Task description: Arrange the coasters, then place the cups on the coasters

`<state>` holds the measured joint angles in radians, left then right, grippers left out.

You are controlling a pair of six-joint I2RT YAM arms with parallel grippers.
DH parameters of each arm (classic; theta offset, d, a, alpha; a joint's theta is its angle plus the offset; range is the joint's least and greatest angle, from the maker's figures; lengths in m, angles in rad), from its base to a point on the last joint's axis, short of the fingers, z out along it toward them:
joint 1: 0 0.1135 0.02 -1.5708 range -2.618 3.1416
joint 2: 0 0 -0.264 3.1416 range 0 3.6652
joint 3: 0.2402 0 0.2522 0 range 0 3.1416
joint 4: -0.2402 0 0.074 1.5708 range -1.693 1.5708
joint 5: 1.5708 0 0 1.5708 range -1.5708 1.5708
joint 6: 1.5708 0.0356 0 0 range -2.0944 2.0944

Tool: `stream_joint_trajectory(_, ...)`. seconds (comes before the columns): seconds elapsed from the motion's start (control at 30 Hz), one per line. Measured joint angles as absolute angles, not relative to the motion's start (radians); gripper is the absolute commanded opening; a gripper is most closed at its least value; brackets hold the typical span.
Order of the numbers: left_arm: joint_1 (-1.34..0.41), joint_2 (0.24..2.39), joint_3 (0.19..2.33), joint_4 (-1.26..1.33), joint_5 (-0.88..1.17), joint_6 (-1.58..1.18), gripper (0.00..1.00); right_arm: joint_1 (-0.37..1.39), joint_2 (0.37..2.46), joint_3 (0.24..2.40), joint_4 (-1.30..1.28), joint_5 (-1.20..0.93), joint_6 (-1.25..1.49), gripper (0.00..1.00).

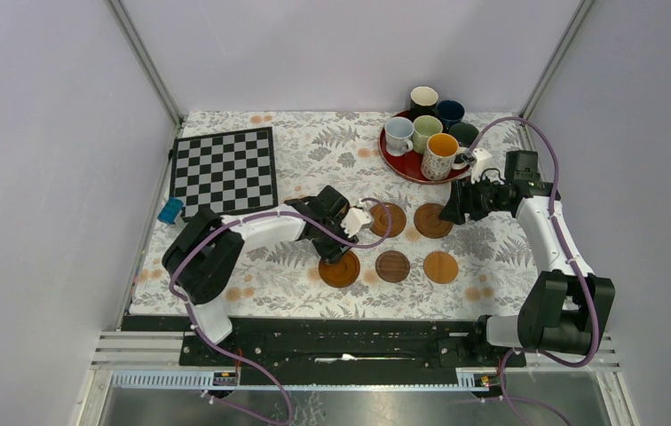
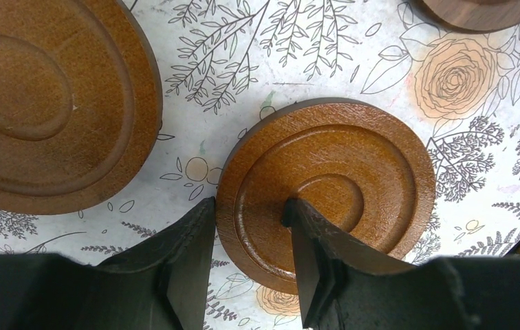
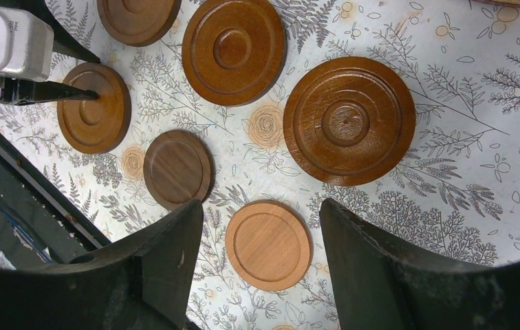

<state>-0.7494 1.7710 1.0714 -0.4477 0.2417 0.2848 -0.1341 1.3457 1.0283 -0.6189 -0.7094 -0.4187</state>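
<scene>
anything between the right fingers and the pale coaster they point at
Nothing visible: the right gripper is open with the pale coaster in plain view between its fingers; the left gripper grips a darker coaster elsewhere.

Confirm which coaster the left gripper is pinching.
The amber coaster at the left end of the near row: the left gripper is shut across its rim, one finger outside, one on top.

The table [image 1: 314,146] is white with grey leaves and orange flowers. The coasters [image 1: 441,267] run from pale tan to dark walnut. The tray [image 1: 400,165] is red; the chessboard [image 1: 225,169] black-and-white checked.
</scene>
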Motion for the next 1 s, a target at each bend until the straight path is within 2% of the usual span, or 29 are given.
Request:
stream_joint_trajectory(0.87,-0.754,1.768,1.071,-0.446,0.212,0.26,0.43,-0.134,1.346,1.027,-0.619,-0.709,-0.419,0.71)
stream_joint_trajectory(1.0,-0.754,1.768,1.071,-0.446,0.208,0.256,0.47,-0.134,1.346,1.027,-0.619,-0.71,-0.419,0.7)
